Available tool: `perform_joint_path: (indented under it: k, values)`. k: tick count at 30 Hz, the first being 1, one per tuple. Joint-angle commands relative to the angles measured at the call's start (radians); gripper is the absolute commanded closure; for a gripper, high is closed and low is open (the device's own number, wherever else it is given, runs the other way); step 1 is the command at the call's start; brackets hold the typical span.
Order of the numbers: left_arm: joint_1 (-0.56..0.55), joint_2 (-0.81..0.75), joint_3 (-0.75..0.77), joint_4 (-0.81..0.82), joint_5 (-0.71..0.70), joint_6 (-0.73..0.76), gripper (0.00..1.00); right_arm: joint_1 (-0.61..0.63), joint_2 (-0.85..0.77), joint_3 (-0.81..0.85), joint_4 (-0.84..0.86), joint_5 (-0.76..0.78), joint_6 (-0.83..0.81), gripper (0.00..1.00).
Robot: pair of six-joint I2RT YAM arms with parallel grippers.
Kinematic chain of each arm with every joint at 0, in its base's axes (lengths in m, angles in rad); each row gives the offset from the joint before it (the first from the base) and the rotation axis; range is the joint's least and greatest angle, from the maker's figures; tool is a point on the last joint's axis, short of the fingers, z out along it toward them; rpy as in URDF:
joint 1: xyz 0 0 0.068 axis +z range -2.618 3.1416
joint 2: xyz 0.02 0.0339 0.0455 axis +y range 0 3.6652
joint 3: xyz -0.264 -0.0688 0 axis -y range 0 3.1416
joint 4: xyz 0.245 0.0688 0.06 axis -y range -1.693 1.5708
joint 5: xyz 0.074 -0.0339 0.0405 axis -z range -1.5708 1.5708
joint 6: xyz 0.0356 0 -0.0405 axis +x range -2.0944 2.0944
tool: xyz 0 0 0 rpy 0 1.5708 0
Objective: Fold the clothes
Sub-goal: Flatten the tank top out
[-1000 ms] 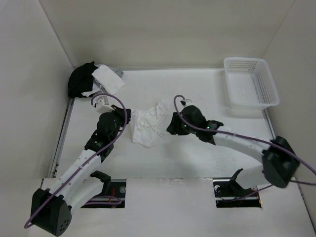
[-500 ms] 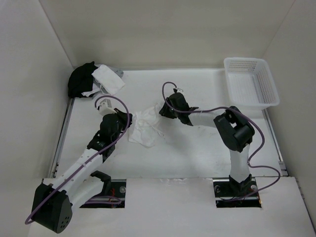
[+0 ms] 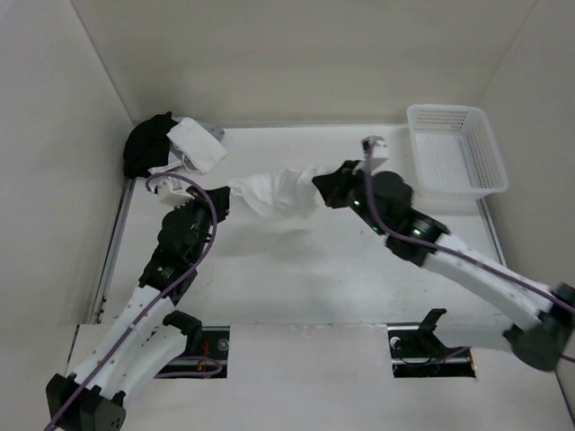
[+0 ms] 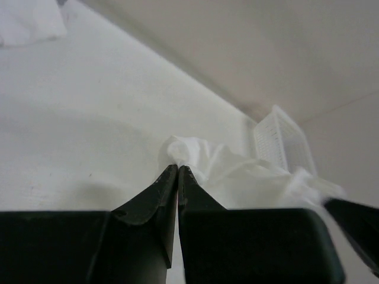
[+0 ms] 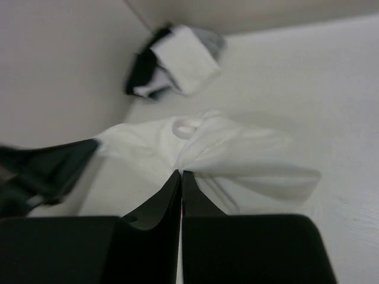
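The clothes, a thin white tank top [image 3: 274, 190], hang stretched between my two grippers above the table's far middle. My left gripper [image 3: 226, 194] is shut on the top's left end; in the left wrist view the fabric [image 4: 237, 171] bunches out from the pinched tips [image 4: 177, 167]. My right gripper [image 3: 316, 185] is shut on the right end, and in the right wrist view the cloth [image 5: 249, 157] fans away from its closed tips [image 5: 180, 173]. A narrow strap loop [image 5: 186, 126] shows just beyond them.
A black-and-white heap of garments [image 3: 166, 144] lies in the far left corner, also in the right wrist view [image 5: 174, 62]. A white plastic basket [image 3: 456, 160] stands at the far right. White walls enclose the table on three sides.
The right gripper closed on the tank top and rose; both arms lifted the crumpled garment off the table and pulled it out into a band between them.
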Motion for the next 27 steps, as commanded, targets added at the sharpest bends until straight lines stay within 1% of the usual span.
perform_joint_path:
  k: [1, 2, 4, 7, 10, 12, 14, 15, 17, 18, 19, 21, 22, 23, 24, 25, 26, 27]
  values:
    - [-0.009, -0.102, 0.082, 0.014, -0.069, 0.053, 0.99, 0.109, -0.308, 0.029, -0.180, 0.188, -0.143, 0.97]
    - [-0.009, -0.123, 0.085, 0.005, -0.083, 0.062, 0.99, 0.115, -0.360, 0.057, -0.265, 0.195, -0.136, 0.98]
    - [-0.006, -0.155, 0.085, -0.016, -0.103, 0.080, 0.99, 0.131, -0.425, 0.083, -0.332, 0.196, -0.120, 0.98]
    - [0.000, -0.201, 0.083, -0.050, -0.120, 0.099, 0.99, 0.256, -0.546, 0.106, -0.349, 0.214, -0.111, 0.97]
    - [-0.004, -0.218, 0.073, -0.061, -0.121, 0.108, 0.99, 0.350, -0.556, 0.131, -0.358, 0.235, -0.122, 0.95]
    - [-0.015, -0.208, 0.062, -0.079, -0.117, 0.106, 0.99, 0.361, -0.519, 0.120, -0.374, 0.254, -0.119, 0.94]
    - [-0.024, -0.188, 0.031, -0.089, -0.111, 0.094, 0.99, 0.240, -0.446, 0.065, -0.368, 0.232, -0.091, 0.94]
    - [-0.027, -0.182, 0.019, -0.089, -0.109, 0.087, 0.99, 0.240, -0.445, 0.065, -0.368, 0.232, -0.091, 0.94]
    - [-0.043, -0.148, -0.036, -0.086, -0.103, 0.050, 0.99, 0.023, -0.311, 0.007, -0.314, 0.077, -0.027, 0.94]
    - [-0.050, -0.127, -0.067, -0.081, -0.101, 0.028, 0.99, -0.054, -0.249, -0.013, -0.270, 0.011, -0.002, 0.93]
    - [-0.055, -0.110, -0.088, -0.076, -0.100, 0.016, 0.99, -0.126, -0.155, -0.019, -0.213, -0.077, 0.027, 0.93]
    - [-0.061, -0.053, -0.136, -0.058, -0.092, -0.022, 0.99, -0.217, 0.022, 0.025, -0.129, -0.175, 0.053, 0.91]
    - [-0.061, -0.016, -0.154, -0.041, -0.085, -0.042, 0.99, -0.268, 0.184, 0.125, -0.105, -0.229, 0.059, 0.85]
    - [-0.053, 0.037, -0.176, -0.008, -0.077, -0.061, 0.99, -0.300, 0.343, 0.280, -0.125, -0.248, 0.052, 0.68]
    - [-0.044, 0.097, -0.190, 0.035, -0.071, -0.073, 0.99, -0.312, 0.422, 0.384, -0.149, -0.231, 0.058, 0.55]
    - [-0.035, 0.130, -0.191, 0.055, -0.062, -0.079, 0.99, -0.311, 0.437, 0.420, -0.162, -0.222, 0.055, 0.48]
    - [-0.029, 0.151, -0.194, 0.066, -0.055, -0.084, 0.99, -0.306, 0.417, 0.430, -0.160, -0.199, 0.035, 0.38]
    - [-0.020, 0.171, -0.200, 0.077, -0.045, -0.091, 0.99, -0.291, 0.388, 0.401, -0.142, -0.176, 0.012, 0.35]
